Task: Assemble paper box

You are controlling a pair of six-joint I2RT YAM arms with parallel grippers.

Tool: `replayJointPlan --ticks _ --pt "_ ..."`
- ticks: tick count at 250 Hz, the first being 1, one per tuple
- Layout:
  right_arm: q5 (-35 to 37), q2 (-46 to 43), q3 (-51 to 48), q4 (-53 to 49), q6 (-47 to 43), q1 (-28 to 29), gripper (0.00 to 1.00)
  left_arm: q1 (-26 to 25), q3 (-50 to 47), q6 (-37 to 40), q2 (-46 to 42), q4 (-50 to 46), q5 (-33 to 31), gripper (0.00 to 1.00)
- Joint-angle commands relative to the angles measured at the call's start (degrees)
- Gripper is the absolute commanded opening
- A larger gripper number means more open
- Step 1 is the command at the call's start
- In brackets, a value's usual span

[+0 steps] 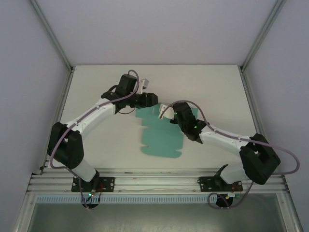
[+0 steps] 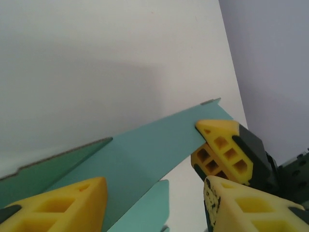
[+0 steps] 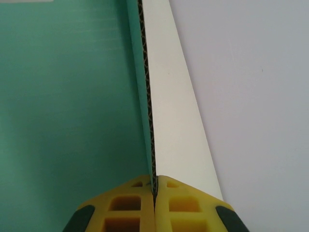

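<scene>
The paper box (image 1: 161,140) is a flat teal die-cut sheet lying mid-table, with its far part lifted. My right gripper (image 1: 173,115) is shut on the edge of a raised panel (image 3: 63,96); that panel stands upright between the fingertips (image 3: 154,191), teal face left, white table top beyond it on the right. My left gripper (image 1: 153,100) hovers over the sheet's far end. In the left wrist view its jaws (image 2: 153,186) stand apart, with a sloping teal flap (image 2: 145,150) in the gap, touching neither finger. The right gripper's yellow fingers (image 2: 222,147) pinch that flap's far corner.
The white table (image 1: 96,96) is enclosed by pale walls and aluminium posts (image 1: 53,38). A slotted metal rail (image 1: 154,181) carries both arm bases along the near edge. The two arms meet close together over the sheet's far end.
</scene>
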Motion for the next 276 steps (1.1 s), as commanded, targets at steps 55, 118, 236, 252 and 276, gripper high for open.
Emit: replayJointPlan --ticks 55,118,236,252,276 --pt "-3.4 -0.5 -0.3 4.5 3.7 0.4 0.00 -1.1 -7.5 -12.4 1.7 20.4 10.7 0.53" --pt "-6.9 -0.1 -1.9 7.7 2.2 0.9 0.00 -2.8 -8.7 -17.8 4.4 28.0 2.2 0.41" --pt "-3.7 -1.9 -3.4 8.9 1.5 1.0 0.00 -3.8 -10.0 -8.4 -1.5 17.8 -7.2 0.39" --pt "-3.3 -2.8 -3.7 7.8 1.9 0.5 0.00 -3.7 -10.8 -3.5 -5.6 12.4 -12.1 0.51" --pt "-3.6 -4.1 -3.9 6.4 3.4 -0.2 0.00 -3.2 -13.8 1.6 -12.2 5.6 -21.0 0.73"
